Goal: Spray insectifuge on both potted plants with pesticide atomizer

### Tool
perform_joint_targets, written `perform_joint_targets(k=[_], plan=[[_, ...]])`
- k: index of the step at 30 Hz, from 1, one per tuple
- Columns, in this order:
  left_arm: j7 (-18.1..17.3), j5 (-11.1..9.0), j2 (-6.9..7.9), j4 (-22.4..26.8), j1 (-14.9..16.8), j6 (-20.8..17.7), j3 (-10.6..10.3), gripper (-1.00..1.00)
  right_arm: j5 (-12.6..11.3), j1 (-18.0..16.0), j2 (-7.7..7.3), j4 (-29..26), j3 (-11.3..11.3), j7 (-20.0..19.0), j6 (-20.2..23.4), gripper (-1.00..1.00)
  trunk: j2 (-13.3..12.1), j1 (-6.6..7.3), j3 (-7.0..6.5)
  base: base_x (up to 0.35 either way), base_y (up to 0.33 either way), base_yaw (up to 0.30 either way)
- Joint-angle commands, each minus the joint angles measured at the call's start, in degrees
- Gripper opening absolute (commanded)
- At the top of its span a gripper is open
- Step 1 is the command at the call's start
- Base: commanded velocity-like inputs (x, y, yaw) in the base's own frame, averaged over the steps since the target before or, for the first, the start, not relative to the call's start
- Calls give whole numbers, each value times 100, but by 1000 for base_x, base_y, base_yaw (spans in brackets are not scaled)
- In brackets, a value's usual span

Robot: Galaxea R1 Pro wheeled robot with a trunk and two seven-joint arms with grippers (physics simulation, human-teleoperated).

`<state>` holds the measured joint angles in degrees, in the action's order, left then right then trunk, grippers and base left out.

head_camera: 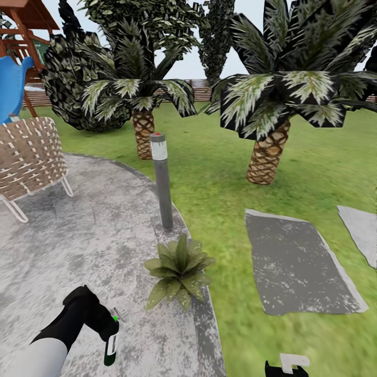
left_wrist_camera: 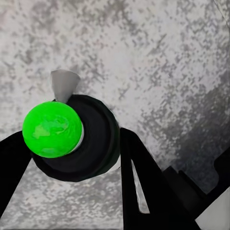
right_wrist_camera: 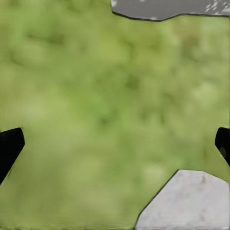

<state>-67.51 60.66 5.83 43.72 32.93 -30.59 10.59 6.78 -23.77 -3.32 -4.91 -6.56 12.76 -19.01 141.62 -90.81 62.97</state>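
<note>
My left gripper is shut on the pesticide atomizer, a dark green bottle with a white label that hangs below my hand over the grey paving. From the left wrist, the atomizer is seen from above, with its black top, a bright green button and a grey nozzle, held between the dark fingers. One potted plant, a low rosette of pointed green leaves, sits at the paving's edge, ahead and to the right of that hand. My right gripper is open above the lawn.
A grey bollard lamp stands just behind the rosette. Two scaly-trunked palms rise on the lawn, with flat stepping stones to the right. A woven chair sits at the left on the paving.
</note>
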Motion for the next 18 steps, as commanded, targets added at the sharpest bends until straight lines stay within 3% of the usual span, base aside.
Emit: perform_joint_targets(k=[1,12,18], plan=[[-34,18,-3,5,3,-53,13,-100,60,-5,0,8,-47,16,-18,100,2,1,4,0,301,-176],[-20,25,-3,7,1,-53,14,-100,51,-5,6,6,-55,16,-15,100,2,1,-7,0,302,-241],[-17,25,-3,10,3,-53,27,-100,43,-5,16,-1,-54,16,-20,100,2,1,-7,0,303,-27]])
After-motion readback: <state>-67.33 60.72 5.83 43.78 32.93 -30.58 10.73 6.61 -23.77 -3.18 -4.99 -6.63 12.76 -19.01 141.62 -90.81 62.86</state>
